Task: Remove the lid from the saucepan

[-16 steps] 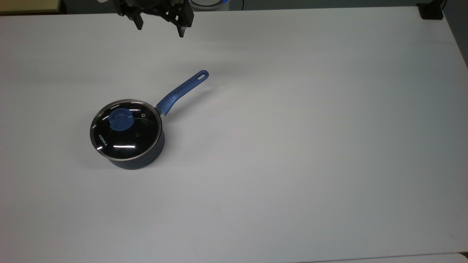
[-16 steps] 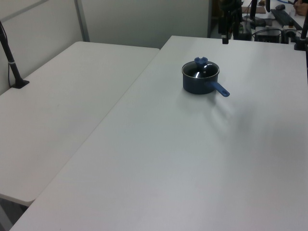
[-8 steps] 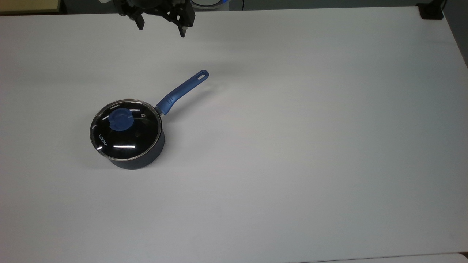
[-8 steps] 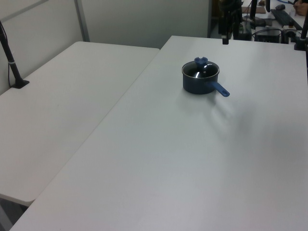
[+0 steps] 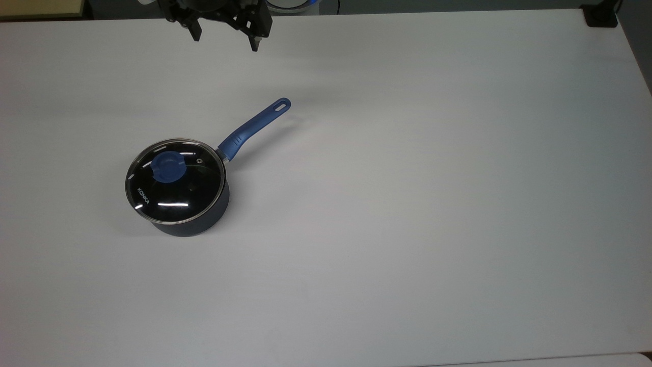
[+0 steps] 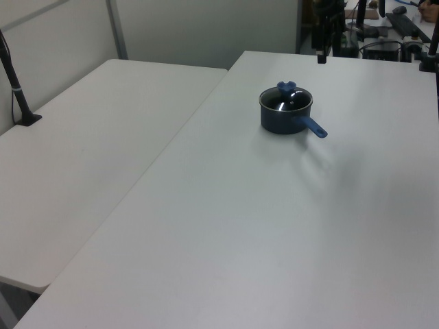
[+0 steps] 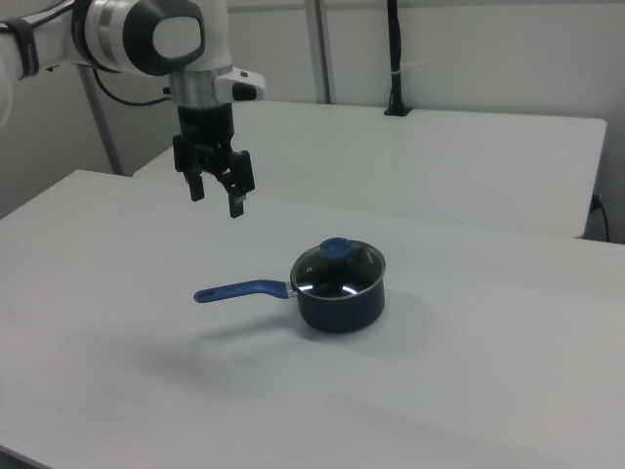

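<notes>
The saucepan stands on the white table, dark navy, with its long blue handle pointing toward the top view's upper right. The glass lid rests on it, its blue knob at the centre. My gripper hangs open in the air well above the table, away from the pan, near the top view's upper edge. Nothing is between its fingers.
The white table spreads wide to the top view's right of the pan. A second white table adjoins it. Black posts stand at that table's far edge. Equipment clutters the left view's upper right.
The gripper has stayed in place. The saucepan and lid have not moved.
</notes>
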{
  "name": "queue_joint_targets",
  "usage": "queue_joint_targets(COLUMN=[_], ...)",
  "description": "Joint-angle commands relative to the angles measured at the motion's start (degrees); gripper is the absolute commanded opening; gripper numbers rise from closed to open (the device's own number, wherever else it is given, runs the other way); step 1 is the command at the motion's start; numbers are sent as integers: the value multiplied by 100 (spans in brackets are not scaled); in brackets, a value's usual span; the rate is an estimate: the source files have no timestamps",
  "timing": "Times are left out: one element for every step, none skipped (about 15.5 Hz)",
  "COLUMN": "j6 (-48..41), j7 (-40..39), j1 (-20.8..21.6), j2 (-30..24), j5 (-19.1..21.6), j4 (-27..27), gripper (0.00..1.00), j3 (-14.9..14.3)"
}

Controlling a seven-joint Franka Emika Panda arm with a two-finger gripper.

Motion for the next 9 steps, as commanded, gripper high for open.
queue_joint_targets(j6=[-90, -90, -116, -142, -134, -90, -46, 50, 164], j7=[29, 37, 38, 38, 38, 29, 29, 29, 29], j1=[31, 39, 40, 40, 13, 5, -4, -22, -74], j2=[-48, -39, -47, -56, -48, -39, -39, -30, -21], j5=[-33, -42, -42, -42, -42, -42, -51, -86, -138], j4=[-33, -33, -15, -24, -15, -6, -6, -6, -6], gripper=[100, 100, 100, 100, 100, 100, 100, 100, 100], j3=[-18, -18, -18, -18, -27, -53, -71, -80, -80])
